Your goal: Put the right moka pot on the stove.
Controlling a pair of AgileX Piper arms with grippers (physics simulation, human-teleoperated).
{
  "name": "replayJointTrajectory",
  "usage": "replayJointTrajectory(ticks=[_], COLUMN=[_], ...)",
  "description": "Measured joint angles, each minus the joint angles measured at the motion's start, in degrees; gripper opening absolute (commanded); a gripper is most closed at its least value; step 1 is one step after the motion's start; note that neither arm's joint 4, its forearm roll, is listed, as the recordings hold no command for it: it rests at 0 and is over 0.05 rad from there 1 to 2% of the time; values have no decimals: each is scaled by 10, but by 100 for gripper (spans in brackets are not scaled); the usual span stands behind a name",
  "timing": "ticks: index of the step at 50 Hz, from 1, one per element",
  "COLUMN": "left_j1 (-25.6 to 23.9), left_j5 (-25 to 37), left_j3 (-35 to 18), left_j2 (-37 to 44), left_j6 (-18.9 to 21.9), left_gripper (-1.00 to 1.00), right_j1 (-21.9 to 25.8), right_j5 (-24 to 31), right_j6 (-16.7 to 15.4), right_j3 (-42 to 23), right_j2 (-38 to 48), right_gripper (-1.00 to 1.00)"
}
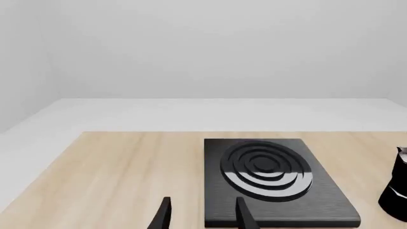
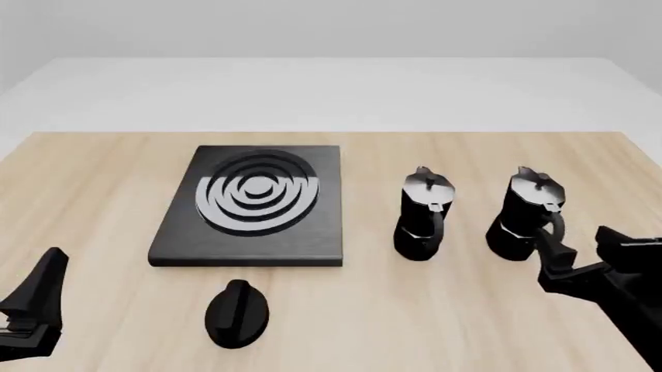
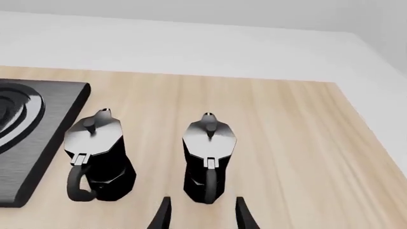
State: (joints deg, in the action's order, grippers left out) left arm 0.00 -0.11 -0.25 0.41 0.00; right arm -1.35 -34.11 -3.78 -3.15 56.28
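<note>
The right moka pot (image 2: 529,211), black and faceted with a silvery lid, stands upright on the wooden table, its handle turned toward me. In the right wrist view the same pot (image 3: 208,152) stands just beyond my fingers. My right gripper (image 2: 575,242) (image 3: 202,206) is open, close in front of the pot and not touching it. The stove (image 2: 176,244) (image 1: 321,202) (image 3: 60,107), a black slab with silvery rings, lies to the left with nothing on it. My left gripper (image 2: 39,280) (image 1: 202,207) hangs open and empty near the stove's front left corner.
The look-alike left moka pot (image 2: 422,213) (image 3: 98,155) stands between the stove and the right pot, and its side shows as a moka pot (image 1: 397,188) at the left wrist view's edge. A black oval knob (image 2: 237,312) lies in front of the stove.
</note>
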Motion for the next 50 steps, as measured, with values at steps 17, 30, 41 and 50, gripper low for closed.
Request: replayJointTrajectory(ticks=[17, 30, 41, 50], left_j1=[0, 0, 0, 0], left_j5=[0, 0, 0, 0], left_j3=[0, 0, 0, 0], left_j2=[0, 0, 0, 0], left_j6=[0, 0, 0, 0], left_gripper=[100, 100, 100, 100], right_j1=[-9, -17, -18, -18], right_j5=[-82, -116, -144, -159], right_j6=[2, 1, -3, -7], right_j3=[-3, -18, -33, -48], right_j2=[105, 163, 221, 257], right_gripper=[100, 100, 100, 100])
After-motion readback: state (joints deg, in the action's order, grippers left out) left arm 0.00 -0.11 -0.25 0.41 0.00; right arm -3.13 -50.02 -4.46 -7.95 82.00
